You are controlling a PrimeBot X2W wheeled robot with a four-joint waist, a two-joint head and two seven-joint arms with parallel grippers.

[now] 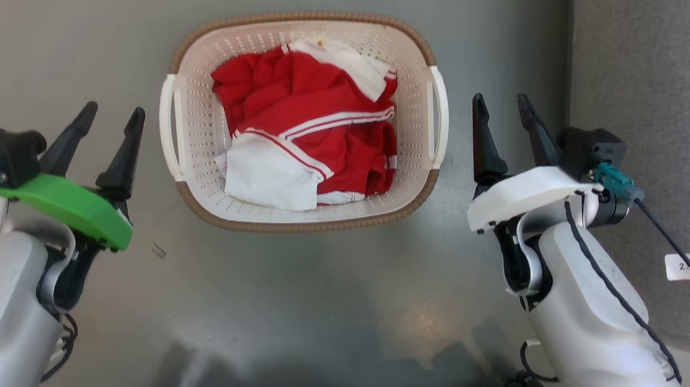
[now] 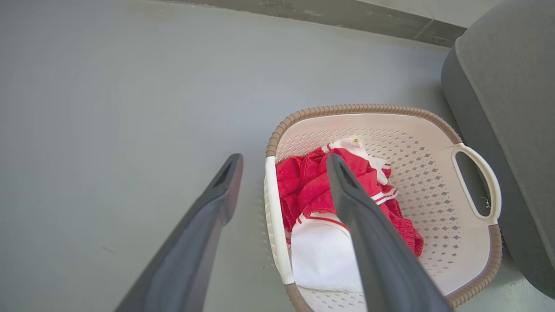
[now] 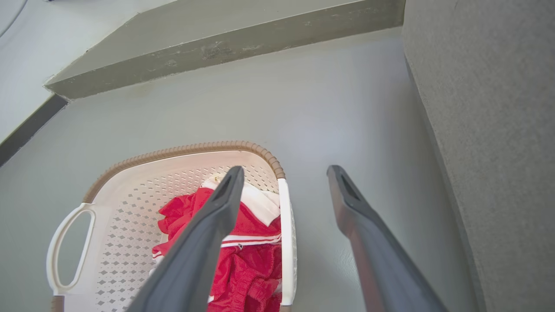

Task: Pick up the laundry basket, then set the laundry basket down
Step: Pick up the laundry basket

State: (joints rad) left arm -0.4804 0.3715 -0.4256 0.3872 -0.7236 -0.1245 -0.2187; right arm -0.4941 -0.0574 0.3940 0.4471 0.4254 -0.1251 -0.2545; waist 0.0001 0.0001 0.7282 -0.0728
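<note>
The laundry basket (image 1: 203, 141) (image 2: 433, 182) (image 3: 130, 203) stands on the grey floor, cream-white and perforated with a brown woven rim. Red and white clothes (image 1: 306, 136) lie crumpled inside it. A white loop handle sits on each short side. My left gripper (image 1: 112, 115) (image 2: 284, 162) hovers open just left of the basket's left handle (image 1: 170, 126), apart from it. On the other side my right gripper (image 1: 504, 105) (image 3: 284, 173) is open beside the right handle (image 1: 438, 124), with nothing between its fingers.
A grey upholstered block (image 1: 654, 118) (image 3: 490, 130) stands close on the right, just beyond my right arm. A darker baseboard step (image 3: 225, 47) runs along the wall behind the basket. Bare floor (image 1: 313, 300) lies in front of the basket.
</note>
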